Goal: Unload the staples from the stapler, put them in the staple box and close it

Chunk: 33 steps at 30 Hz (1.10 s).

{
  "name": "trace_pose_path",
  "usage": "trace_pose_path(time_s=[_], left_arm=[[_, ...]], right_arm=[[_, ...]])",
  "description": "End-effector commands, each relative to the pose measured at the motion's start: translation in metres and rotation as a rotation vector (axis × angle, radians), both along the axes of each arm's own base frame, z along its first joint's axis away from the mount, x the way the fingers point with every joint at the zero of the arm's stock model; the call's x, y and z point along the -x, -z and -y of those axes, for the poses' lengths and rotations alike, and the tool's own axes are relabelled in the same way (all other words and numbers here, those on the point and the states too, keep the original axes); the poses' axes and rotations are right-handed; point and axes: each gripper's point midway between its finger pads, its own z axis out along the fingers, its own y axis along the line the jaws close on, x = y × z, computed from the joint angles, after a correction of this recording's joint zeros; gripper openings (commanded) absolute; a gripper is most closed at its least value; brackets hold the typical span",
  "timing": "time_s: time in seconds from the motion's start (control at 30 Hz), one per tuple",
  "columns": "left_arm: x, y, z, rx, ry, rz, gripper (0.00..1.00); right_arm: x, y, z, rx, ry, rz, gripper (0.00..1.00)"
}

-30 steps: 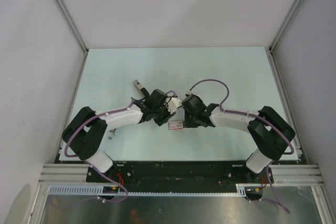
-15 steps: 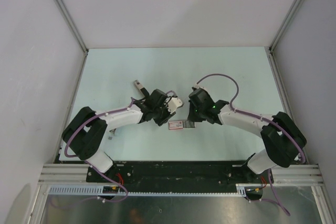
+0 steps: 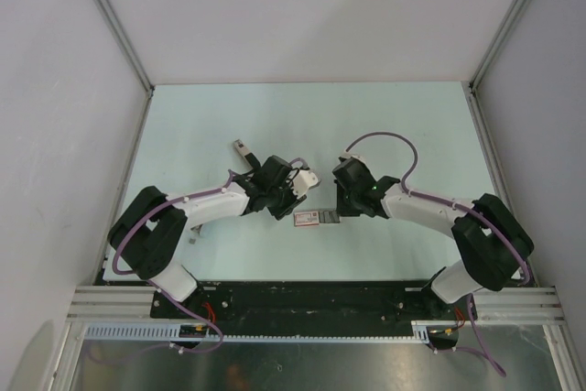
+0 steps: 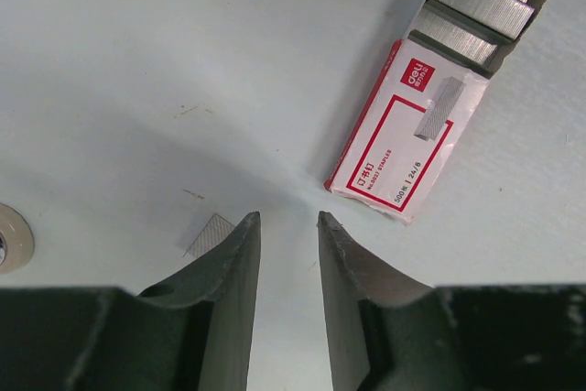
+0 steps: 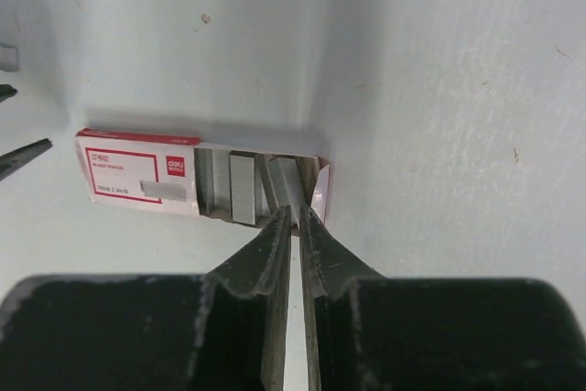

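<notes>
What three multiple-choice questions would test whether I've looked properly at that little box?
1. Where is the staple box? A at the right hand's fingertips; B in a far corner; C atop an arm.
2. Its sleeve colours? A blue and yellow; B red and white; C black.
3. Its state? A sealed; B slid open, staples showing; C crushed flat.
Answers: 1A, the right wrist view shows the tips at its open end; 2B, the left wrist view shows the print; 3B, grey strips lie exposed.
</notes>
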Motion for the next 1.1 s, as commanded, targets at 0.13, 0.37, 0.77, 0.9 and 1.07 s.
trace_pose_path(time_s=[0.13,0.37,0.77,0.9,1.07], left_arm=[[-0.013,-0.026,0.014,0.045,0.060,0.085,0.36],[-0.011,-0.023,0.014,0.044,0.062,0.077,0.36],[-0.010,-0.022,0.012,0.044,0.062,0.075,0.36],[-0.010,-0.024,0.013,0.046,0.064,0.080,0.36],[-0.010,-0.025,0.014,0.048,0.068,0.081,0.36]], right_arm=[[0.005,0.017,-0.003,0.012,-0.028,-0.025,0.13],[0.007,0.023,0.001,0.027,-0.023,-0.038,0.12],[0.004,0.020,0.013,0.070,0.001,-0.017,0.14],[-0.001,0.005,0.014,0.047,0.007,0.021,0.19],[-0.005,-0.010,0.002,-0.012,-0.012,0.061,0.22]])
